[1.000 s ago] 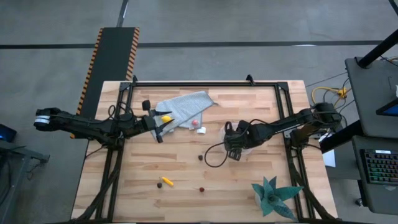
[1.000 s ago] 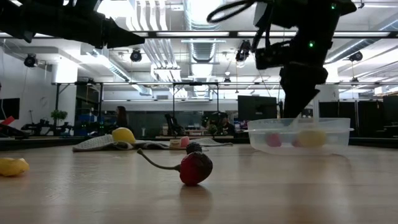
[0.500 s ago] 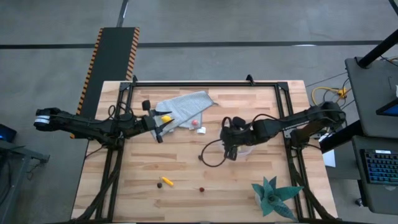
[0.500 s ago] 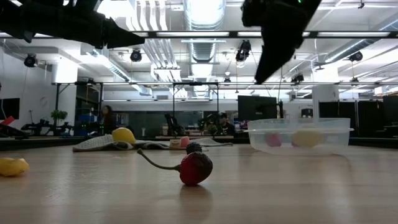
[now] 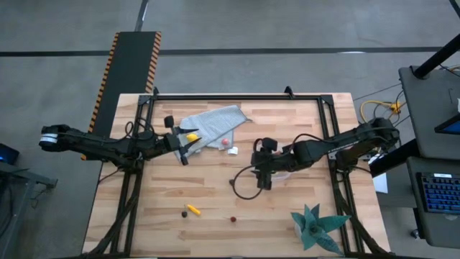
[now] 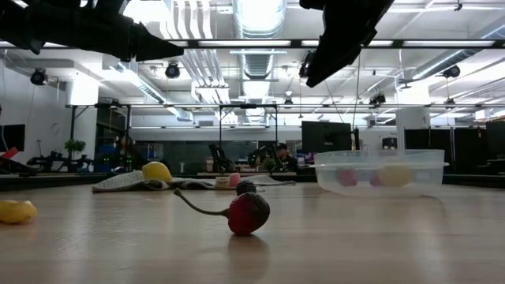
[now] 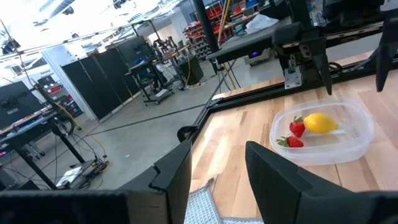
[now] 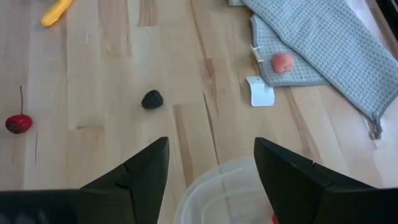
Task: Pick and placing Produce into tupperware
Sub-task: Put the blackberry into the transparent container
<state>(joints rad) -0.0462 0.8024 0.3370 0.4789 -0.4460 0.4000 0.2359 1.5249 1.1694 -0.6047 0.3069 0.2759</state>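
The clear tupperware (image 6: pixel 379 173) stands on the table right of centre and holds a lemon (image 7: pixel 320 122) and two strawberries (image 7: pixel 296 128). My right gripper (image 8: pixel 211 180) is open, up in the air over the tupperware's left rim (image 8: pixel 227 176). My left gripper (image 7: pixel 214 171) is open and empty above the grey-blue cloth's left end (image 5: pixel 192 128), beside a lemon (image 5: pixel 191 136) lying on it. A pink round fruit lies on the cloth near its edge. Loose on the wood lie a dark round bit (image 8: pixel 152 99), a cherry (image 6: pixel 248 213) and an orange-yellow stick (image 5: pixel 192 210).
A small white block (image 8: pixel 261 93) lies beside the cloth. A teal spiky plant (image 5: pixel 316 226) stands at the table's near right corner. A black cable loop (image 5: pixel 244 183) hangs under the right arm. Bare wood lies between the loose pieces.
My right gripper has risen from just over the tupperware's inside to well above it and has drifted a little toward the table's left. The tupperware and its fruit have stayed put.
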